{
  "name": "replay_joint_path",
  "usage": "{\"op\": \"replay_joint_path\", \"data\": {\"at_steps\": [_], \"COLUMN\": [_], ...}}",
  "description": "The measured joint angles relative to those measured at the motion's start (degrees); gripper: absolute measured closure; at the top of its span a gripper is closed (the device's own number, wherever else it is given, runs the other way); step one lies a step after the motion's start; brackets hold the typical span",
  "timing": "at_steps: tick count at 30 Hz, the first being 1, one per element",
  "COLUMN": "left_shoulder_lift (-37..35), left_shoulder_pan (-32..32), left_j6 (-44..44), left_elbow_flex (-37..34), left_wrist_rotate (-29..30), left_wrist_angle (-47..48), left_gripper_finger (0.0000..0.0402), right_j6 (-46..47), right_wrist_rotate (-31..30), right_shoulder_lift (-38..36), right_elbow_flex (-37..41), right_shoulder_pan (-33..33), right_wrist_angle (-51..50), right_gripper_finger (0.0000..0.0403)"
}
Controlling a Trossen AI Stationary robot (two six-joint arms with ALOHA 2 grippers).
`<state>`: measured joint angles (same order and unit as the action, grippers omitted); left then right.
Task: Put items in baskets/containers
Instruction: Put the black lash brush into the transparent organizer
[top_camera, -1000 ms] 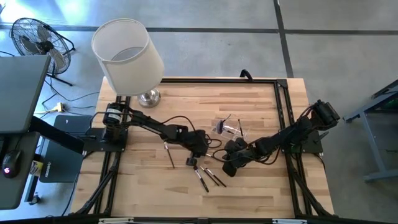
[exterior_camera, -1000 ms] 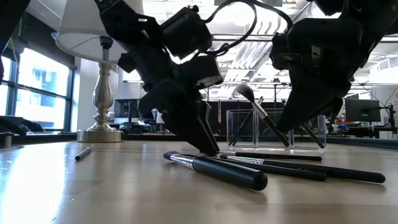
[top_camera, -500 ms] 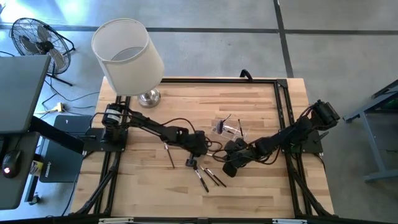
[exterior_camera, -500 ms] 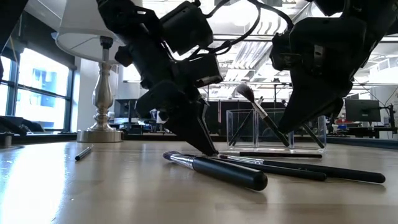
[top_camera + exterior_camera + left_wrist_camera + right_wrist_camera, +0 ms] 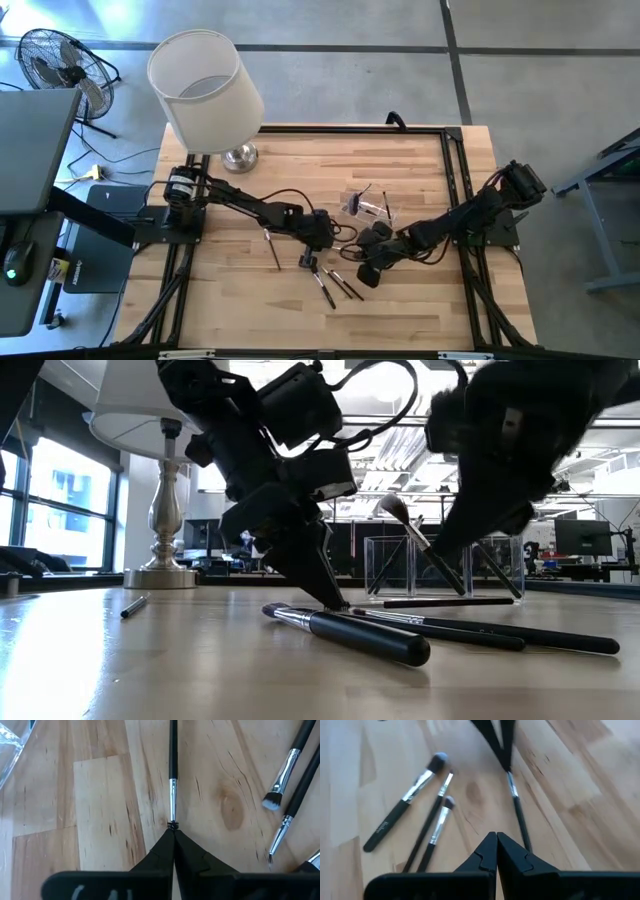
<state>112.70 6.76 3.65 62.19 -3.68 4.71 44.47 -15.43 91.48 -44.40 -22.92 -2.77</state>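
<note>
Right arm on the go: all smeared in the low view, was sharp half a sec ago. Right gripper [image 5: 496,836] now a bit nearer the table's front than before. Sits low over the wood, fingers pressed together, nothing seen between them.

Left gripper [image 5: 173,827] hardly moved. Tips down on the table, jaws narrow, pinching the hairy end of a thin brush [image 5: 172,765]. Brush lying flat on the wood, handle pointing away from left gripper and toward right gripper. In the low view its far end looks a touch higher than a sec ago.

Prob. means pick-up of this brush is just starting, not lifted yet. Right arm maybe coming to help, maybe getting out of the way. Can't tell which.

Clear box [image 5: 440,550] behind both grippers, near the table's middle. Inside: about 3 brushes leaning, incl. a fluffy brush [image 5: 398,508] poking out over the rim. Exact count hard to tell thru the plastic.

Out on the table: 3 loose brushes [image 5: 420,815] side by side, just beside the grippers on the front side. Plus one lone brush [image 5: 273,250] off toward the left arm's side. So prob. less than half done, approx. 5 to go.

Lamp [image 5: 205,85] at the back-left corner, no part in this.
</note>
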Motion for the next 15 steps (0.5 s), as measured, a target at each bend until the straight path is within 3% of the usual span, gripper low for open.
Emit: {"op": "replay_joint_path", "data": {"at_steps": [8,15], "left_shoulder_lift": [0.0,0.0], "left_shoulder_pan": [-0.07,-0.46], "left_j6": [-0.67,-0.88], "left_elbow_flex": [-0.08,0.13], "left_wrist_rotate": [-0.08,-0.27], "left_wrist_angle": [-0.24,-1.69], "left_gripper_finger": [0.0401,0.0402], "right_j6": [-12.19,-14.51], "right_wrist_rotate": [-0.91,4.11], "right_shoulder_lift": [1.23,5.79], "right_elbow_flex": [-10.62,-14.84], "right_shoulder_pan": [0.73,3.56], "right_wrist_angle": [-17.58,-26.79], "right_gripper_finger": [0.0402,0.0402]}}
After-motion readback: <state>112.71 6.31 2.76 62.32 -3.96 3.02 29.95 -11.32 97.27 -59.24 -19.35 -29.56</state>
